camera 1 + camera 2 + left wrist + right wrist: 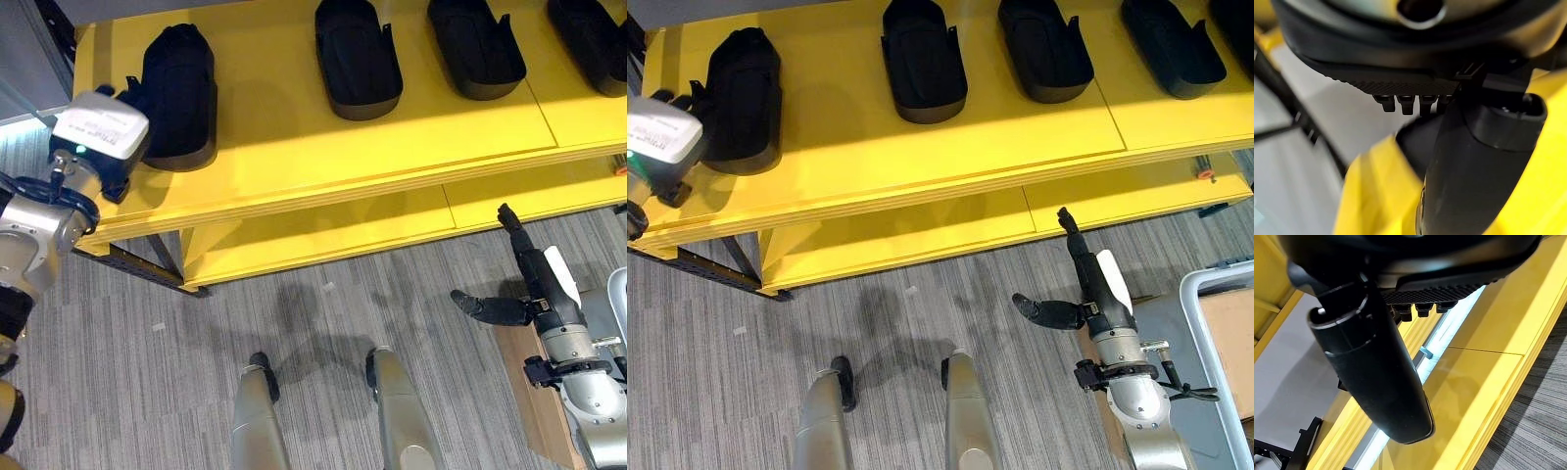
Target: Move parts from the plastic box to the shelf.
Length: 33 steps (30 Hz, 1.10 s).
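- The yellow shelf (pixel 294 147) spans the top of both eye views, with a lower yellow level (pixel 323 230) showing beneath its front edge, above grey striped flooring (pixel 147 372).
- Five black parts lie on the upper level in a row along its length.
- The leftmost part (pixel 181 93) lies near the shelf's left end, with its open side up and its near end close to the front edge.
- The second part (pixel 358 54), the third part (pixel 477 44) and the fourth part (pixel 593 29) lie open side up, each apart from its neighbour; the fifth sits toward the right end and is cut by the frame.
- The left hand (pixel 132 98) is at the shelf's left end, just beside the leftmost part. Its white-topped wrist covers most of it, and the left wrist view shows a dark thumb (pixel 1484 161) close against a dark shape over yellow, but the fingers are spread and do not grip the part.
- The right hand (pixel 1087 294) hangs over the floor in front of the lower level's front edge, well apart from the parts. Its fingers point straight toward the shelf, its thumb (pixel 1043 311) is spread out sideways, and it carries nothing.
- A light grey plastic box (pixel 1205 323) shows at the lower right edge of the right eye view, beside the right arm.
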{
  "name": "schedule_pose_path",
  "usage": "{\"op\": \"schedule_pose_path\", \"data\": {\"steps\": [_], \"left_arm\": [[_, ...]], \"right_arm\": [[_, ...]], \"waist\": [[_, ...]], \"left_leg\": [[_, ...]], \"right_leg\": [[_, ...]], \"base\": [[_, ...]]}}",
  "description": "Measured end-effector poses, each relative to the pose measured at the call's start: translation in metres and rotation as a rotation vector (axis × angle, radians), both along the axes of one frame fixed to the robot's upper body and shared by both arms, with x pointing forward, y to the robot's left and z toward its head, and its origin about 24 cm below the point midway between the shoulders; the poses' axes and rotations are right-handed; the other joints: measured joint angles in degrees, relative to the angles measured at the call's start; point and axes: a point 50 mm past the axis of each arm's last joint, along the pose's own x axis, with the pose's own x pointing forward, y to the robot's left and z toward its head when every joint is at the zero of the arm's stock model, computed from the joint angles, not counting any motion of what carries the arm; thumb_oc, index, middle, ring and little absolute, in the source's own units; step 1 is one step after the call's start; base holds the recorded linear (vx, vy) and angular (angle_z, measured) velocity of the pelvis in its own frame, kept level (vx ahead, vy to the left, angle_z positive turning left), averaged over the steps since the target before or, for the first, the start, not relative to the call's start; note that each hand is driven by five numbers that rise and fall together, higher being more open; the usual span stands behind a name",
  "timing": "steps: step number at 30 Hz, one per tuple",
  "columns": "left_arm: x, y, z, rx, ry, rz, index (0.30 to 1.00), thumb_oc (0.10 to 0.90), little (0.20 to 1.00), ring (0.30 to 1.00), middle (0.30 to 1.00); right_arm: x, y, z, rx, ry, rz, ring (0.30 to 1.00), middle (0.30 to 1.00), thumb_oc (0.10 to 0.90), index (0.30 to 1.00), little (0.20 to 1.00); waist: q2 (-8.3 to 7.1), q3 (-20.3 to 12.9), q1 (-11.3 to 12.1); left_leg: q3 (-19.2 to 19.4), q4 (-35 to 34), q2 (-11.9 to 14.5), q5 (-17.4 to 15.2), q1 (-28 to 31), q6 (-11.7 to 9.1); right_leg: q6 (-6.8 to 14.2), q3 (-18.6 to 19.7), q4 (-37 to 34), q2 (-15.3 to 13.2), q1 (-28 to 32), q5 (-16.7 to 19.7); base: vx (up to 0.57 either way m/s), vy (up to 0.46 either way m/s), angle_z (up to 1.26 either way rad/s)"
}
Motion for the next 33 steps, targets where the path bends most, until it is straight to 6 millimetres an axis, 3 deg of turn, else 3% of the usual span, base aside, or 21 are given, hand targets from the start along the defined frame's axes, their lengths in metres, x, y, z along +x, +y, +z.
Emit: {"op": "schedule_pose_path", "data": {"steps": [4, 11, 14, 17, 27, 33], "left_arm": [[-0.016, 0.000, 0.007, -0.039, -0.072, -0.035, 1.000, 0.900, 1.000, 1.000, 1.000], [-0.041, 0.015, -0.004, -0.098, -0.101, -0.014, 1.000, 0.900, 1.000, 1.000, 1.000], [-0.050, 0.018, -0.007, -0.217, -0.123, -0.045, 1.000, 0.900, 1.000, 1.000, 1.000], [-0.056, 0.021, -0.014, -0.350, -0.148, -0.068, 1.000, 0.900, 1.000, 1.000, 1.000], [-0.088, 0.008, -0.091, -0.807, -0.117, -0.135, 1.000, 0.900, 1.000, 1.000, 1.000], [-0.090, -0.001, -0.112, -0.941, -0.102, -0.147, 1.000, 0.900, 1.000, 1.000, 1.000]], "right_arm": [[0.001, -0.002, 0.004, 0.003, -0.019, -0.011, 1.000, 1.000, 0.900, 1.000, 1.000], [0.001, -0.002, 0.002, 0.017, -0.016, -0.024, 1.000, 1.000, 0.900, 1.000, 1.000], [0.001, -0.005, 0.002, 0.019, -0.017, -0.042, 1.000, 1.000, 0.900, 1.000, 1.000], [0.002, -0.004, 0.003, 0.032, -0.026, -0.045, 1.000, 1.000, 0.900, 1.000, 1.000], [0.003, -0.003, 0.004, 0.041, -0.030, -0.047, 1.000, 1.000, 0.900, 1.000, 1.000], [0.003, -0.001, 0.005, 0.045, -0.039, -0.044, 1.000, 1.000, 0.900, 1.000, 1.000]], "waist": [[0.04, 0.0, 0.0], [0.23, 0.2, 0.5], [0.71, 0.4, 1.8], [0.83, 0.4, 1.7], [0.86, 0.5, 2.7], [0.87, 0.5, 2.9]], "left_leg": [[-0.2, 0.0, 0.0, 0.0, 0.1, 0.0], [-0.1, 0.0, 0.1, -0.1, 0.1, 0.0], [-0.2, 0.0, 0.0, -0.1, 0.1, 0.1], [-0.2, 0.0, 0.0, -0.2, 0.2, 0.1], [-0.2, -0.5, 0.0, -0.1, 0.4, 0.1], [-0.3, -0.7, 0.0, -0.1, 0.4, 0.1]], "right_leg": [[-0.1, 0.0, 0.1, -0.1, 0.0, -0.1], [-0.2, 0.1, 0.1, 0.1, 0.0, -0.1], [-0.2, 0.0, 0.2, 0.1, 0.1, -0.2], [-0.2, 0.1, 0.3, 0.1, 0.1, -0.1], [-0.3, -0.1, 0.1, 0.1, 0.3, -0.2], [-0.4, -0.3, 0.1, 0.1, 0.2, -0.3]], "base": [[0.00, 0.000, 0.00], [0.00, 0.000, 0.00], [0.00, 0.000, 0.00], [0.00, 0.000, 0.00], [0.00, 0.000, 0.00], [0.00, 0.000, 0.00]]}}
